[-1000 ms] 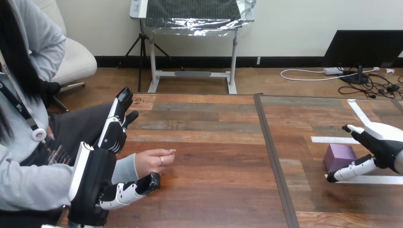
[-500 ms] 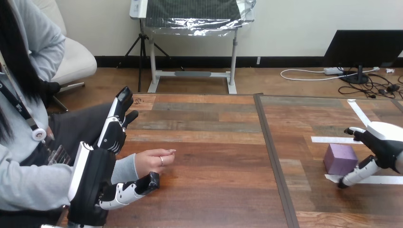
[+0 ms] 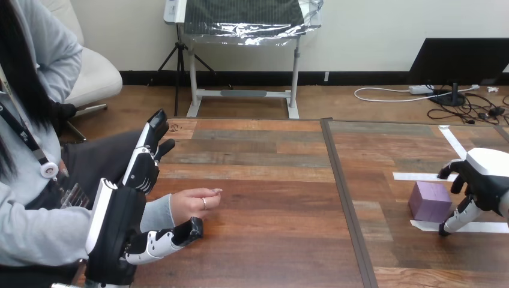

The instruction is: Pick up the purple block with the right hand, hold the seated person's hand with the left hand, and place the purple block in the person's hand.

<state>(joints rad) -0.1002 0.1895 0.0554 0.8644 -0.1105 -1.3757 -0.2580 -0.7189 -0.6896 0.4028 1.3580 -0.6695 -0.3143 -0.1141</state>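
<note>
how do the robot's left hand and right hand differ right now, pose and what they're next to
The left hand points its fingers straight out across the table; the right hand bends its fingers down toward the table. The left hand is by the person's hand, thumb on its near side, not curled round it; the right hand is beside the purple block, not closed on it. Both are open and hold nothing.

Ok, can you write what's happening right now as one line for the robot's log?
right hand: open, beside purple block | purple block: on table | left hand: open, beside person's hand, not holding
</note>
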